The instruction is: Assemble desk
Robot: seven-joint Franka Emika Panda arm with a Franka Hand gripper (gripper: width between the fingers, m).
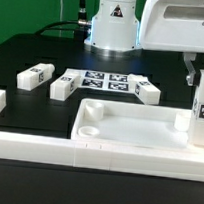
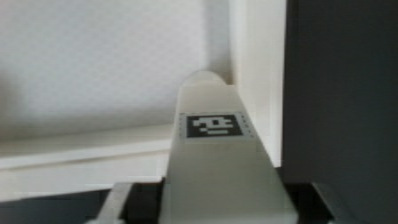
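Note:
The white tray-like tabletop [image 1: 136, 143] lies at the front of the exterior view, hollow side up. My gripper [image 1: 198, 70] is at the exterior view's right, shut on a white leg [image 1: 203, 111] that stands upright at the tabletop's near right corner. In the wrist view the held leg [image 2: 217, 150] runs out from between the jaws of my gripper [image 2: 217, 198], with its tag facing the camera and its tip against the tabletop's rim [image 2: 249, 60]. Three more legs lie on the black table behind: two at the left [image 1: 34, 76] [image 1: 63, 84] and one right of centre [image 1: 146, 89].
The marker board [image 1: 105, 80] lies flat between the loose legs. The robot base [image 1: 114, 21] stands at the back. The low white border wall [image 1: 26, 144] runs along the front and up the exterior view's left side.

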